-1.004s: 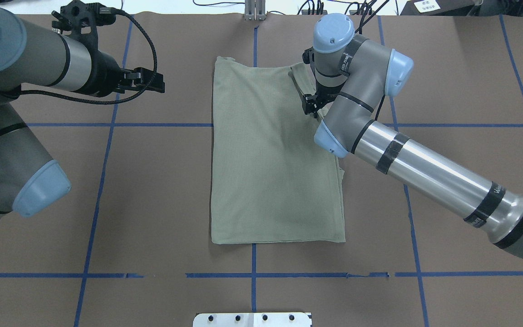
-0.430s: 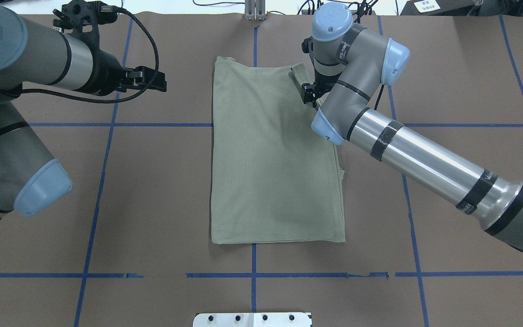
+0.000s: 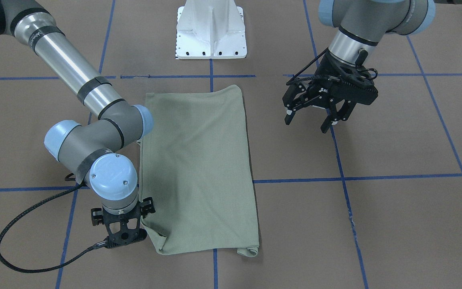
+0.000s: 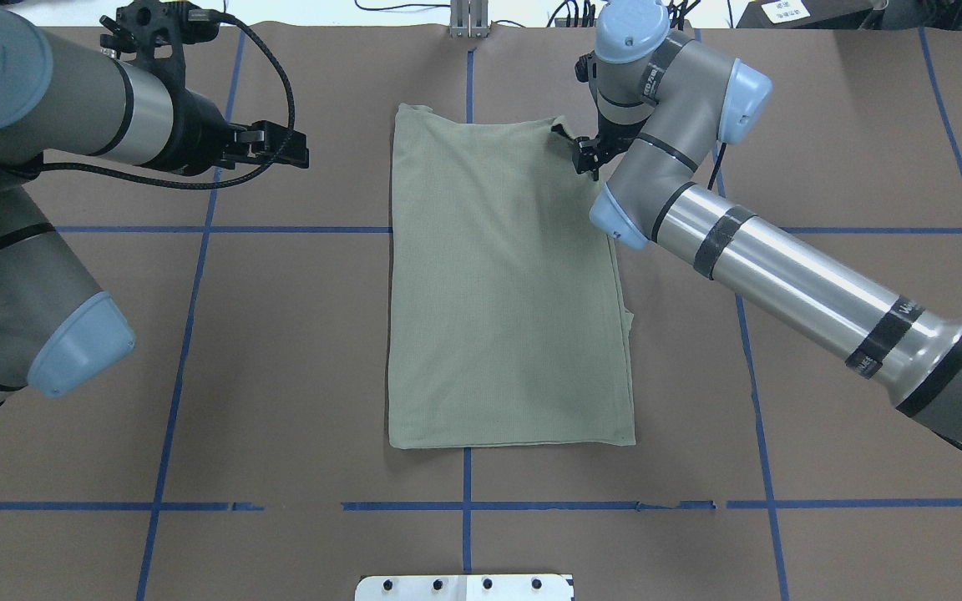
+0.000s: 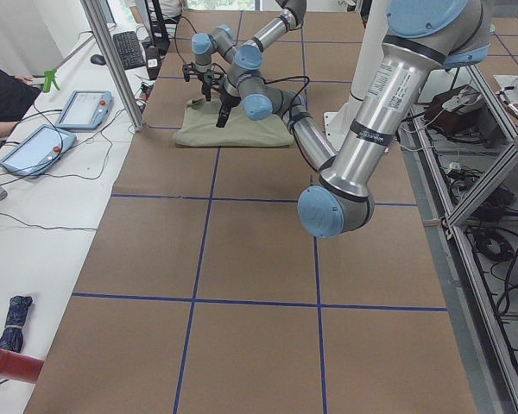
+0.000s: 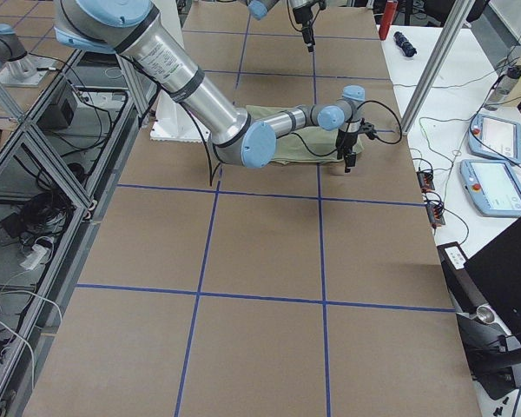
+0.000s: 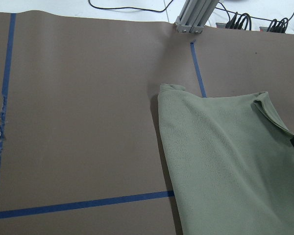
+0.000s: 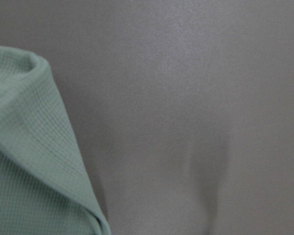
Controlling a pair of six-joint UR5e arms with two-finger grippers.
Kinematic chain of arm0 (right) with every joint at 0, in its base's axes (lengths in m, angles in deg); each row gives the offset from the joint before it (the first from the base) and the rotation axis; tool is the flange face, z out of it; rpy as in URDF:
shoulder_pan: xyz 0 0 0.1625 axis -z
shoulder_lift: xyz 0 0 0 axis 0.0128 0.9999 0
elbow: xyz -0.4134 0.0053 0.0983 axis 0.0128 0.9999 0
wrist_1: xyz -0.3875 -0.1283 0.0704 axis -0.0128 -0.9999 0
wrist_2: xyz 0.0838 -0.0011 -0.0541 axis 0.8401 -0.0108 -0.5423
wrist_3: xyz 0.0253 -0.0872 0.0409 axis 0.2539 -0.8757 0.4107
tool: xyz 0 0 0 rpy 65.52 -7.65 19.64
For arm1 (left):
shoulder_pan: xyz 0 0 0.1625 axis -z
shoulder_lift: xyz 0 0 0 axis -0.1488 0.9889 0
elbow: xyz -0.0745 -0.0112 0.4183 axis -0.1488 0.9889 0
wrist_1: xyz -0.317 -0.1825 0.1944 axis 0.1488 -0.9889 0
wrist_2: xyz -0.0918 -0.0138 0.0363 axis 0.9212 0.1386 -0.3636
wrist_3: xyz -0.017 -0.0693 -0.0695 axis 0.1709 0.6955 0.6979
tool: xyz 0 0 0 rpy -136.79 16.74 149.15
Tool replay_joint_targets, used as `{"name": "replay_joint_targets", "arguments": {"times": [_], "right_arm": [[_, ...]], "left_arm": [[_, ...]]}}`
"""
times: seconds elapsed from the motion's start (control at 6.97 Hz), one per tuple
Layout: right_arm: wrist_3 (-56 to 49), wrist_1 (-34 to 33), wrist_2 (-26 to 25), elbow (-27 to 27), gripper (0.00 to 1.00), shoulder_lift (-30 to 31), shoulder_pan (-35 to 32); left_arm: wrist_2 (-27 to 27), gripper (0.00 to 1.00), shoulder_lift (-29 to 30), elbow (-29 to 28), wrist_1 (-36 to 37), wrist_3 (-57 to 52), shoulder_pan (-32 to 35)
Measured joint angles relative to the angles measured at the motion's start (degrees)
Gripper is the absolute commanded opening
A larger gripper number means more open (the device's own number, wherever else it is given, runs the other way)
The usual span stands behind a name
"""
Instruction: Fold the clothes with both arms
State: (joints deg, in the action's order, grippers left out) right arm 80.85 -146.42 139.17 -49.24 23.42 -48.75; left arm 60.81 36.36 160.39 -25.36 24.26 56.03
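The green knit shirt (image 4: pixel 506 292) lies as a long rectangle mid table (image 4: pixel 281 376); the crosswise folds seem left to do. The right gripper (image 4: pixel 585 157) is at its 1 o'clock corner, and I cannot tell its grip. The left gripper (image 3: pixel 307 124) hovers spread at 10 o'clock, well apart

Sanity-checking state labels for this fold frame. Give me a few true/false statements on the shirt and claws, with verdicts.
1. The shirt lies with its sleeves spread out. False: it is folded to a narrow rectangle, no sleeves showing.
2. The left claw is open. True.
3. The left claw touches the shirt. False: it hangs over bare table beside it.
4. The right claw is at a shirt corner on the side far from the base. True.
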Motion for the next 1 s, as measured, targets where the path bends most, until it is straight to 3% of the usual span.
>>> {"name": "replay_joint_targets", "arguments": {"times": [0.57, 0.72, 1.0], "right_arm": [[-0.12, 0.41, 1.29, -0.66, 1.0, -1.54, -1.48], [0.08, -0.96, 3.28, -4.56, 1.0, -0.56, -1.58], [0.76, -9.79, 6.95, -19.74, 1.0, 5.25, -1.47]], "left_arm": [[0.11, 1.0, 0.09, -0.25, 0.0, 0.14, 0.04], [1.6, 1.0, 0.19, -0.38, 0.0, 1.08, -0.23], [5.84, 1.0, 0.17, -0.87, 0.0, 8.15, -3.73]]}}
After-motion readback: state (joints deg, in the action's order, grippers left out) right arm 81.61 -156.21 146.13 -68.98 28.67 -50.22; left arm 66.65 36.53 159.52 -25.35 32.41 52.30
